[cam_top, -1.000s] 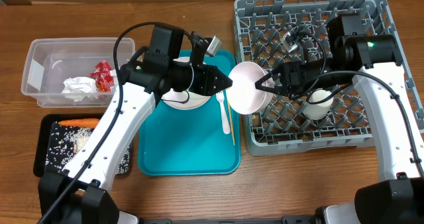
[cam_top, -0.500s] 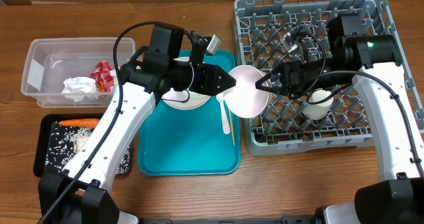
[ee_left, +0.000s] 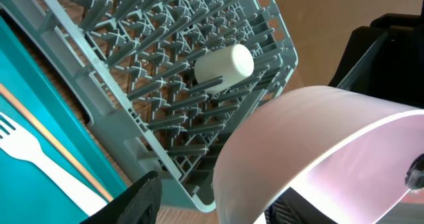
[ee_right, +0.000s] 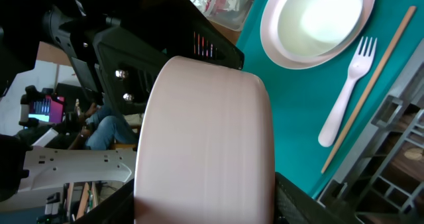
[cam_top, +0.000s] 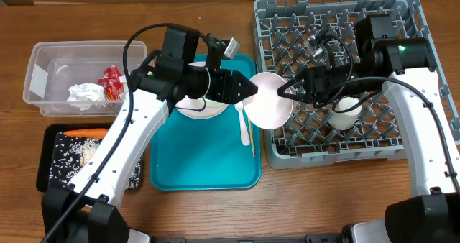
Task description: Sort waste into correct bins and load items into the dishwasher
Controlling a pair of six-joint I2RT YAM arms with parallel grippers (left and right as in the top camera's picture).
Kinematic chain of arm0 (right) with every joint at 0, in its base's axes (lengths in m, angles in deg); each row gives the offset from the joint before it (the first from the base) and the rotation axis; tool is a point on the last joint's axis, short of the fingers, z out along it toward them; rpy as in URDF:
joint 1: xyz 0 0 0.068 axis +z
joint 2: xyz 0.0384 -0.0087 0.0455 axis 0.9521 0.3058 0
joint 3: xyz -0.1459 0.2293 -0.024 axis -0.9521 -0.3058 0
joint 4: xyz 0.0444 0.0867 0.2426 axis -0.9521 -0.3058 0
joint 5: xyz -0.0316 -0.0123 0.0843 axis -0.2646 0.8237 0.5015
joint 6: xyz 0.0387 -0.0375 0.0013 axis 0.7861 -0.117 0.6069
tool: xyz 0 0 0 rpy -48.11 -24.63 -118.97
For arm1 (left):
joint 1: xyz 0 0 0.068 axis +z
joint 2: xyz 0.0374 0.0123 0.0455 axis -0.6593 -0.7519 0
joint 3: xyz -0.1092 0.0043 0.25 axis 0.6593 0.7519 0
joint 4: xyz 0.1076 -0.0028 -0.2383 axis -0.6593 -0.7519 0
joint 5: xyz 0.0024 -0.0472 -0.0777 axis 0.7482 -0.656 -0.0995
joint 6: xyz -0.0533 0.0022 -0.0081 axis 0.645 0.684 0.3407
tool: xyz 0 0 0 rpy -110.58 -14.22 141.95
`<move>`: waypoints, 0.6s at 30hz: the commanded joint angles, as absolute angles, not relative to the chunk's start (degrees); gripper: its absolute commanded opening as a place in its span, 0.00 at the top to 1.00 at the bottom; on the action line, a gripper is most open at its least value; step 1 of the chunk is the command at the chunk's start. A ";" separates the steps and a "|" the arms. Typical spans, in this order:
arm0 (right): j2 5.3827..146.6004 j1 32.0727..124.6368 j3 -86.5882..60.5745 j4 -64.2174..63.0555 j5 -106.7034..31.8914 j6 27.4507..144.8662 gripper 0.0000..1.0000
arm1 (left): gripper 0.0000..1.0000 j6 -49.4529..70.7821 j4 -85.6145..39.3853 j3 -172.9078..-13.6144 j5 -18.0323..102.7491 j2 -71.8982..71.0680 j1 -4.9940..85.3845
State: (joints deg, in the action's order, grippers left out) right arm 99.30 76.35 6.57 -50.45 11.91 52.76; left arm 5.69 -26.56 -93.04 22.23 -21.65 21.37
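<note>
Two bins are sitting at the far left. The clear tub (cam_top: 49, 65) is holding the red wrapper (cam_top: 111, 83) and a crumpled white napkin (cam_top: 86, 95). Below it, the black tray (cam_top: 47, 172) is carrying the carrot (cam_top: 85, 134) and the rice scraps (cam_top: 77, 153), so the waste is looking sorted by kind.

Moving right, the teal tray (cam_top: 205, 164) is serving as the staging place. A pale dish (ee_right: 317, 22) is resting at its far end, and the fork (cam_top: 243, 124) and wooden stick (cam_top: 250, 136) are lying side by side along its right edge, not yet loaded.

Above that edge, the left gripper (cam_top: 249, 90) is reaching toward the rack, right at the rim of the pink bowl (cam_top: 267, 105). Its jaws are standing parted. In the left wrist view one finger (ee_left: 147, 196) is showing clear of the bowl's wall, though the other is mostly hidden behind the bowl, so light contact there cannot be ruled out.

The bowl is hanging in mid-air, mouth up and slightly tilted, over the seam between the teal tray and the dish rack (cam_top: 402, 13). The right gripper (cam_top: 282, 93) is meeting it from the rack side with its jaws closed on the bowl's wall. This is probably a handover, so that the arm nearer the rack can do the loading. The bowl is likely meant to slot between the upright pegs.

Further right, the white cup (cam_top: 346, 112) is lying on its side among those pegs.
</note>
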 commanded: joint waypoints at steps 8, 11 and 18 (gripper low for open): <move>99.00 76.68 6.54 -47.93 11.56 52.72 0.45 | 0.48 5.30 -26.03 -94.73 19.85 -21.87 23.70; 99.00 76.64 6.54 -46.69 10.82 53.81 0.45 | 0.49 5.30 -26.08 -94.83 16.20 -21.87 26.20; 99.00 76.62 6.54 -43.54 5.60 57.18 0.45 | 0.52 5.01 -27.10 -94.83 14.47 -21.87 28.97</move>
State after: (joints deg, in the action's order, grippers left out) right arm 99.30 76.35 6.54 -44.57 8.15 55.60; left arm 5.71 -26.82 -93.04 16.94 -21.65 28.69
